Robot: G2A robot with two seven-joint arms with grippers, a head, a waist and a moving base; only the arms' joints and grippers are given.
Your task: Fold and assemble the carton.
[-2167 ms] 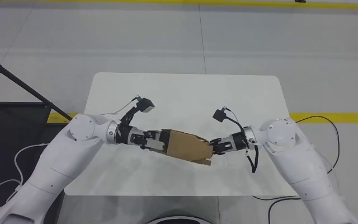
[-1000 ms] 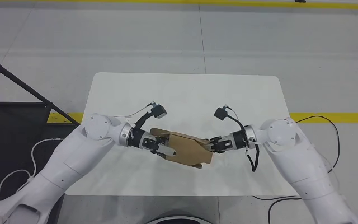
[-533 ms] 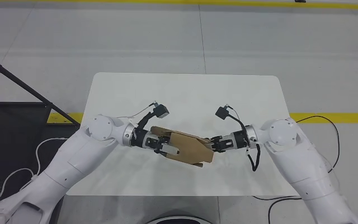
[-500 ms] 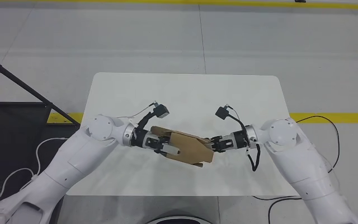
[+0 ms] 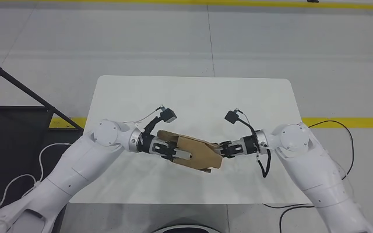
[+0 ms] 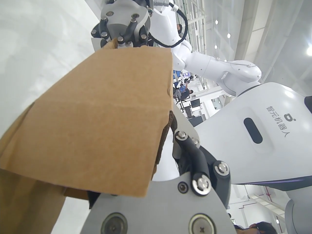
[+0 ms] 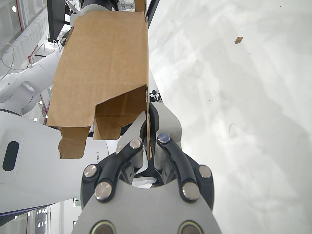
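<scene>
Now the carton (image 5: 195, 152) hangs above the counter (image 5: 245, 99), strung between the 2 arms; its long axis runs from the left gripper (image 5: 172, 152) across to the right gripper (image 5: 220, 151), dipping slightly toward the robot at the right end. The right gripper's fingers (image 7: 156, 122) are clenched on 1 thin wall of cardboard at that end, edge-on between them. The left gripper sits over the opposite end, with a flap sticking out behind it; whether it is clamped cannot be told, since cardboard covers it in the left wrist view. Each arm is nearest its own end, so the next fold looks to turn on which one lets go. The right end stands open as a hollow sleeve; loose flaps dangle there, and nothing shows inside.
</scene>
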